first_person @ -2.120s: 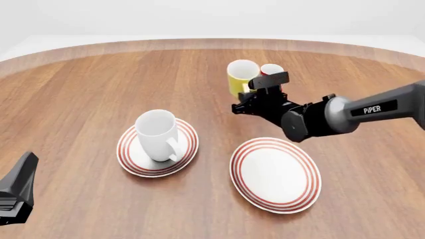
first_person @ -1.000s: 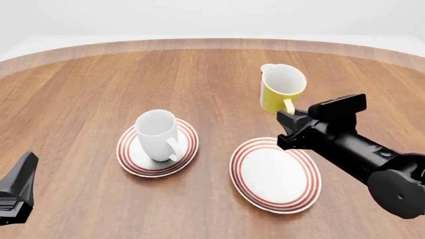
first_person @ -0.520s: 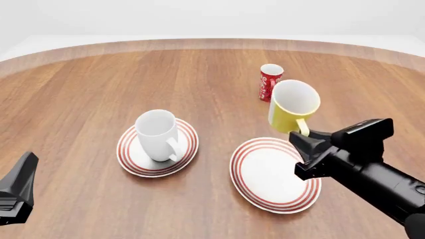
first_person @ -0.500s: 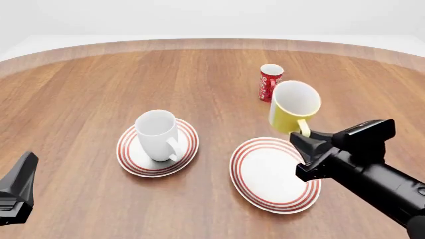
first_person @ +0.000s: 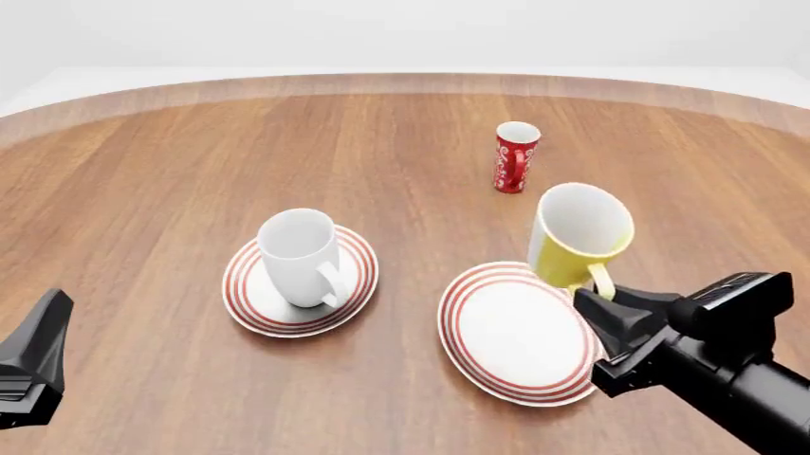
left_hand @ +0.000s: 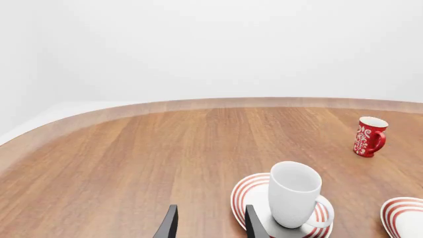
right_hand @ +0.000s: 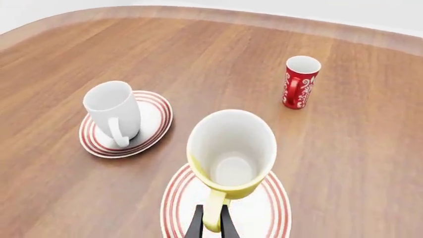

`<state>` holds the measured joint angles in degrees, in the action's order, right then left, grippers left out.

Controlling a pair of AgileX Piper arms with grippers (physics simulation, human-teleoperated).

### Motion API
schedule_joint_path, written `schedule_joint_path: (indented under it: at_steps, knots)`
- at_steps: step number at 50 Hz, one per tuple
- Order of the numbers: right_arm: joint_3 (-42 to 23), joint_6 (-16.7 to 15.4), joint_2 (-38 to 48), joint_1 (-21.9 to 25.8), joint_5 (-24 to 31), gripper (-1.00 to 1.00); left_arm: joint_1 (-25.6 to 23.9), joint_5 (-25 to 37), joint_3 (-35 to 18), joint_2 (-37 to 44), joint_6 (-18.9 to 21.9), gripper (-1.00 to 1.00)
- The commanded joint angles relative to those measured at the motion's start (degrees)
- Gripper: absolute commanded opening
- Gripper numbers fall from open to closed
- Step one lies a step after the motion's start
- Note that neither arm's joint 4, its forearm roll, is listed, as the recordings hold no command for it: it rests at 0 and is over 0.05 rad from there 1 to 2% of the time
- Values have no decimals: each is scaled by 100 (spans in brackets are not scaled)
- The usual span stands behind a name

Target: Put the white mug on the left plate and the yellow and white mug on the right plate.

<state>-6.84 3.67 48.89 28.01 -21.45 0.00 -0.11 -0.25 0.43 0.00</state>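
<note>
Yellow and white mug [first_person: 581, 235] clamped by its handle in right gripper [right_hand: 211, 225], held over far rim of right plate [first_person: 519, 332], white mug [first_person: 302, 256] seated on left plate [first_person: 247, 294], left gripper [left_hand: 210, 226] parted at near table [first_person: 152, 190] edge, open wood between plates.

A simulated tabletop scene: a rounded wooden table [first_person: 190, 171] rendered against a blank white backdrop, with no room furnishings visible.
</note>
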Motion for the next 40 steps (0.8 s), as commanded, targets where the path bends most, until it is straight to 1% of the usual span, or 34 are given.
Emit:
schedule_joint_path:
  at_steps: [1,8,13,19,23,25,28,37,40]
  knots:
    - [214,123,-236,74,54,-100,0,0,0,0,0,100]
    - [367,218,-327,122,64,-100,0,0,0,0,0,100]
    - [485,280,-225,112,-77,-100,0,0,0,0,0,100]
    - [584,352,-207,125,-99,-100,0,0,0,0,0,100]
    - [642,412,-8,142,-284,-100,0,0,0,0,0,100]
    - [652,427,286,177,-527,-100,0,0,0,0,0,100]
    - [661,454,549,200,-740,-100,0,0,0,0,0,100]
    - [681,518,765,224,-869,-100,0,0,0,0,0,100]
    - [682,548,1026,237,-1075,-100,0,0,0,0,0,100]
